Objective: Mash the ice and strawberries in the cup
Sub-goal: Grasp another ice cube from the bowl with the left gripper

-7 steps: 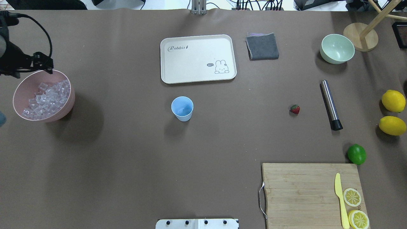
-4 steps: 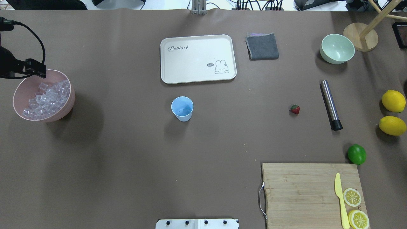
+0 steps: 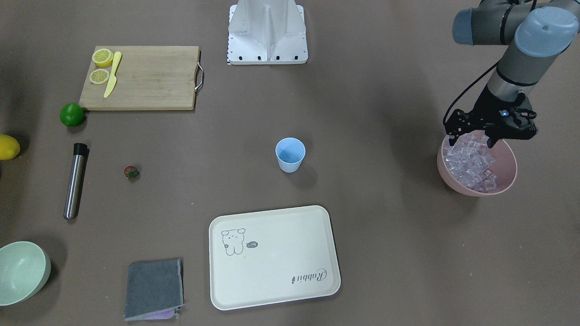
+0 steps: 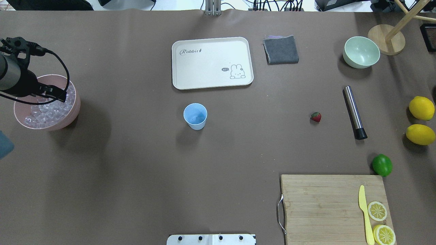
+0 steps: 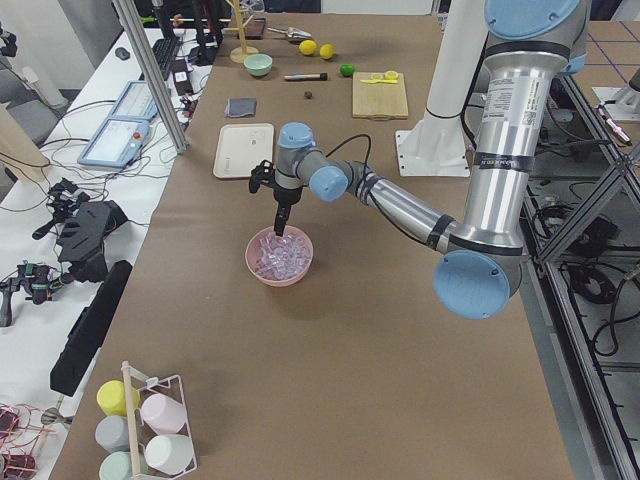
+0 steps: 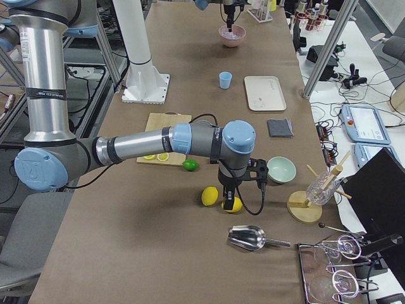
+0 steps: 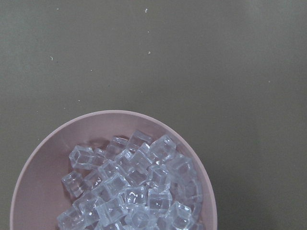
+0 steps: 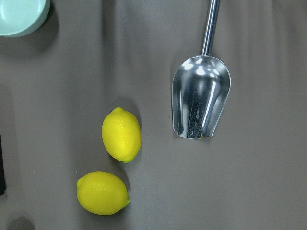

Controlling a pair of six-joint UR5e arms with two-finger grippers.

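Observation:
The ice (image 3: 471,160) fills a pink bowl (image 3: 505,172) at the table's left end. My left gripper (image 3: 471,141) hangs open just over the ice pile, both fingers above it and nothing held. The left wrist view looks straight down on the ice (image 7: 134,191). The light-blue cup (image 4: 195,115) stands upright mid-table, with no arm near it. The strawberry (image 4: 315,116) lies on the table to the right of the cup. My right gripper (image 6: 226,197) shows only in the exterior right view, above two lemons; it is open.
A steel muddler (image 4: 354,112) lies right of the strawberry. A cream tray (image 4: 211,63), grey cloth (image 4: 281,49) and green bowl (image 4: 361,51) sit at the back. Lemons (image 4: 421,108), a lime (image 4: 382,164), a cutting board (image 4: 323,204) and a metal scoop (image 8: 201,100) occupy the right end.
My left arm has swung from the bowl's far rim to over the bowl, so the gripper now hangs above the ice. Nothing else has moved.

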